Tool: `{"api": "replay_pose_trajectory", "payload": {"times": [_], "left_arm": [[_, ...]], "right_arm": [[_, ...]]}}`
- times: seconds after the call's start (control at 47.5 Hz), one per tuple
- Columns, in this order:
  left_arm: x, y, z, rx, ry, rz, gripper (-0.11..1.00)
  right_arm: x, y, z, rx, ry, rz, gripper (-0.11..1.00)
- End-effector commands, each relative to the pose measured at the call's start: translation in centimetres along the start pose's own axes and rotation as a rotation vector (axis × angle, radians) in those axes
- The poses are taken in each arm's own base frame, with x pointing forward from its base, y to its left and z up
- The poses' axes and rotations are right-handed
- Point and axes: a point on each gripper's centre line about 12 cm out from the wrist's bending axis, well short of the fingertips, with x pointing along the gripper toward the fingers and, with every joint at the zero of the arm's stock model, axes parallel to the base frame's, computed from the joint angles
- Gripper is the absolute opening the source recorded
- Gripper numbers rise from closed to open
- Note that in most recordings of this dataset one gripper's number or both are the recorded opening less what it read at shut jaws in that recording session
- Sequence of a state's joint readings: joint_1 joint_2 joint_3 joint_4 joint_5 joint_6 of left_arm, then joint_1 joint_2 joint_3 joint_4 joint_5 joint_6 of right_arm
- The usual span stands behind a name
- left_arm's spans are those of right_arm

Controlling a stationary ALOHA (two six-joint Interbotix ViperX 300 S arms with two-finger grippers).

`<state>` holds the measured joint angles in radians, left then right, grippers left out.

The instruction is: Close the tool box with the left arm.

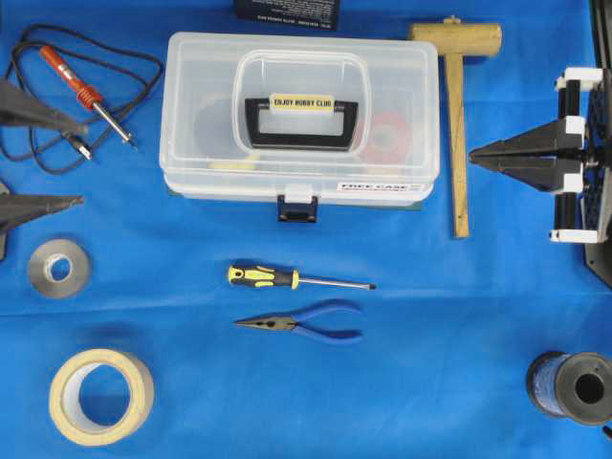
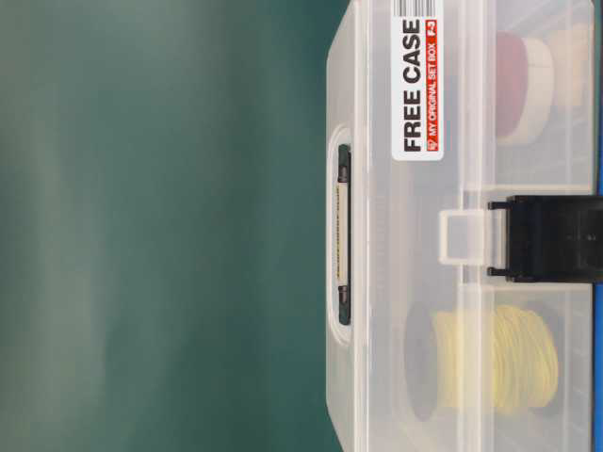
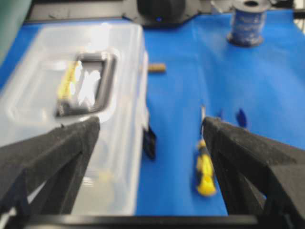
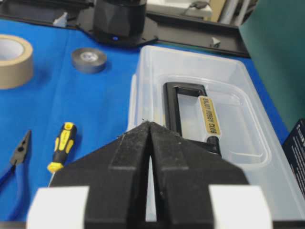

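Note:
The tool box (image 1: 201,86) is a clear plastic case at the back middle of the blue cloth. Its lid lies down flat on the base. The black handle (image 1: 301,141) with its pale label lies folded in the lid recess. The black latch (image 1: 297,204) hangs at the front edge; I cannot tell whether it is fastened. My left gripper (image 1: 84,161) is open and empty, left of the box and apart from it; in its wrist view (image 3: 150,121) the box (image 3: 119,143) lies ahead on the left. My right gripper (image 1: 470,158) is shut and empty, right of the box (image 4: 157,71).
A wooden mallet (image 1: 459,115) lies right of the box. A yellow-black screwdriver (image 1: 287,278) and blue pliers (image 1: 306,323) lie in front of it. A soldering iron (image 1: 86,91), grey tape (image 1: 59,269) and masking tape (image 1: 100,395) are on the left. A wire spool (image 1: 572,387) stands front right.

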<state>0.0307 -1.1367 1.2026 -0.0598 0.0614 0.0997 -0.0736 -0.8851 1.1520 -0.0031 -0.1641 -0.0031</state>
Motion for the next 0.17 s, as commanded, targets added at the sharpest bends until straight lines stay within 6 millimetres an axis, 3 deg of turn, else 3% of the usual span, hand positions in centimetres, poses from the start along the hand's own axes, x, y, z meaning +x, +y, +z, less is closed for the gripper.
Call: {"api": "replay_pose_trajectory", "payload": {"times": [0.0, 0.147], "left_arm": [[-0.5, -0.1, -1.3, -0.018, -0.041, 0.001, 0.90], [-1.2, -0.1, -4.1, -0.013, -0.056, 0.005, 0.90]], "right_arm": [[0.2, 0.0, 0.5, 0.003, -0.015, -0.002, 0.00], [0.2, 0.0, 0.4, 0.003, -0.009, -0.002, 0.00]]}}
